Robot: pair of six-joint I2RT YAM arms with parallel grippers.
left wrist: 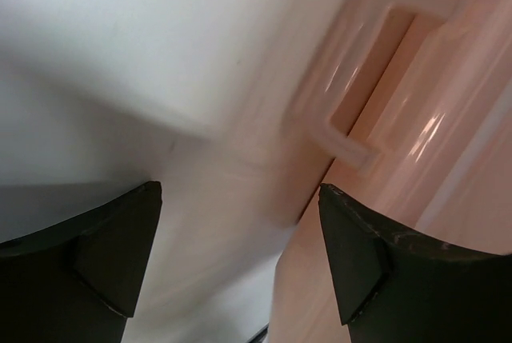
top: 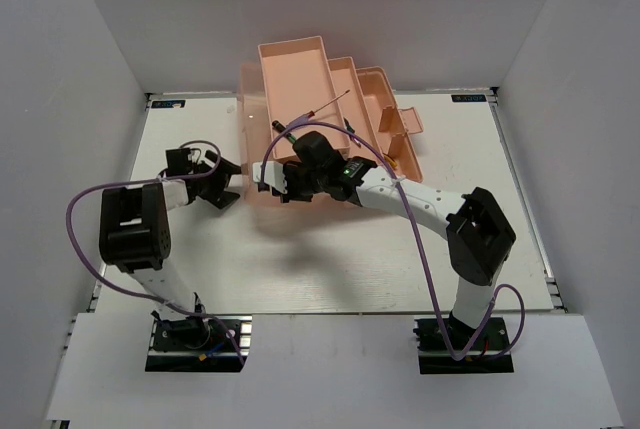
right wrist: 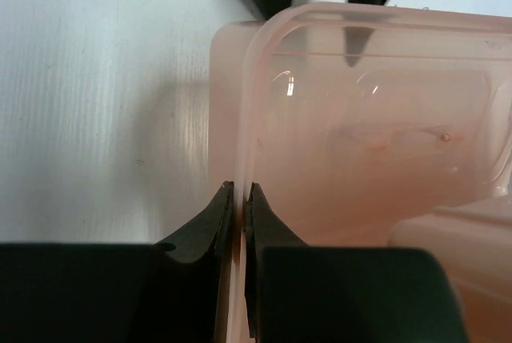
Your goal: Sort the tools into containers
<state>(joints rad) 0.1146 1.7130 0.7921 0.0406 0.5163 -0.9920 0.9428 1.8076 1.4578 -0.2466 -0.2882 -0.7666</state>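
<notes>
Starting at the left of the overhead view, the left gripper [top: 207,171] sits just beside the left end of the toolbox [top: 300,74]. Its fingers are wide apart with nothing between them, and its wrist camera looks past them at the pale lid handle [left wrist: 332,55].

Further right, the right gripper [right wrist: 238,199] reaches in over the lower-left part of the box. Its fingers are nearly together, pinched on the thin rim of the toolbox's clear pink lid [right wrist: 254,79]. The lid interior that the right wrist view shows holds no tool.

Right again, near the centre of the overhead view, the long thin screwdriver [top: 318,107] lies slanted across the stepped trays — a green-and-black tool lies beside it.

The stubby screwdrivers, the blue-handled one and the pliers are hard to tell apart; some may lie in compartments hidden under the right arm, but I cannot tell. My guess is that the sorting is well along, with the slanted screwdriver perhaps not yet settled in a compartment.
</notes>
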